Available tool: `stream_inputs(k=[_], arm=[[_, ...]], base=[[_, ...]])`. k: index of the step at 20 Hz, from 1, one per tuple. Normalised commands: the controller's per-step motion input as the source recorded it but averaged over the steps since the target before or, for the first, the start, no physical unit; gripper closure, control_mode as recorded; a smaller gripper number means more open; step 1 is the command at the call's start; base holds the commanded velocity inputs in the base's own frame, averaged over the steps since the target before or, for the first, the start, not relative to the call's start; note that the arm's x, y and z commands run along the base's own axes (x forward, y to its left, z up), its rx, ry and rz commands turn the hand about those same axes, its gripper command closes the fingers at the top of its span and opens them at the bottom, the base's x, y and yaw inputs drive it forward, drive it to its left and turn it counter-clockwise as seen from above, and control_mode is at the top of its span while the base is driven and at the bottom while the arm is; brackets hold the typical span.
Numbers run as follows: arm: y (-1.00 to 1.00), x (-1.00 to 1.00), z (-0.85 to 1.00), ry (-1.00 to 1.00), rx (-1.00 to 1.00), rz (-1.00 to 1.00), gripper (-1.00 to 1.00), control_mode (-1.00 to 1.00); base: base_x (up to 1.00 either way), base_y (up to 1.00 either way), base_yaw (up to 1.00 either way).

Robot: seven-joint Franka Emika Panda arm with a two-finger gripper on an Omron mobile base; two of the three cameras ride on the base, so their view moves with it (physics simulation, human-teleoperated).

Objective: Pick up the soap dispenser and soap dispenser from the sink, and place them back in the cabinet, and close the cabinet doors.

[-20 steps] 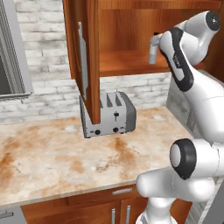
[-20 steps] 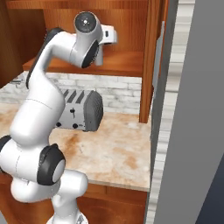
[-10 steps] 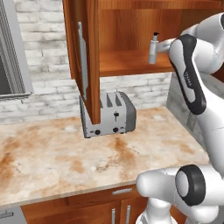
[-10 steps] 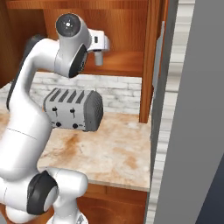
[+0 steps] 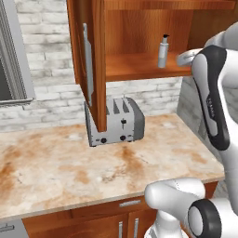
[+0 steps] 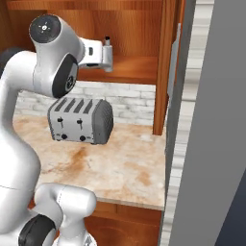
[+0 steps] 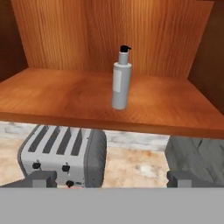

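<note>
A slim white soap dispenser [image 7: 121, 81] with a black top stands upright on the wooden shelf of the open cabinet [image 7: 65, 96]. My gripper [image 7: 111, 179] is open and holds nothing; its fingertips [image 7: 40, 178] sit a little in front of the shelf edge, apart from the bottle. In the left base view the soap dispenser [image 5: 162, 51] stands just left of my gripper [image 5: 182, 57]. In the right base view my gripper [image 6: 106, 58] partly covers the soap dispenser [image 6: 107, 40]. Both cabinet doors stand open: the left door [image 5: 90, 69] and the right door [image 6: 169, 67].
A grey four-slot toaster [image 5: 116, 123] sits on the marbled counter [image 5: 56, 167] right under the cabinet, beside the left door's lower edge. A white brick wall [image 5: 42, 56] runs behind. A tall grey panel [image 6: 211, 144] stands on the right.
My open gripper has drawn back out of the cabinet, away from the soap dispenser, which stays standing on the shelf. The base views have not shifted.
</note>
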Motion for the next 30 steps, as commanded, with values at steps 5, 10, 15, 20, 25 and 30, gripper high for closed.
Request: stream_inputs(k=[5, 10, 15, 20, 25, 30], arm=[[0.0, -0.68, 0.0, 0.08, 0.0, -0.1, -1.0, -1.0], [0.0, -0.64, 0.0, 0.02, 0.0, -0.05, -1.0, -1.0], [0.09, -0.45, -0.17, 0.0, 0.0, -0.01, -1.0, -1.0], [0.21, -0.34, -0.34, 0.0, 0.0, 0.0, -1.0, -1.0], [0.04, -0.32, -0.18, 0.0, 0.0, 0.0, -1.0, -1.0], [0.0, -0.21, -0.12, 0.0, 0.0, 0.01, -1.0, 1.0]], base=[[0.0, 0.0, 0.0], [0.0, 0.0, 0.0], [0.0, 0.0, 0.0], [0.0, 0.0, 0.0], [0.0, 0.0, 0.0], [-0.18, 0.0, 0.01]])
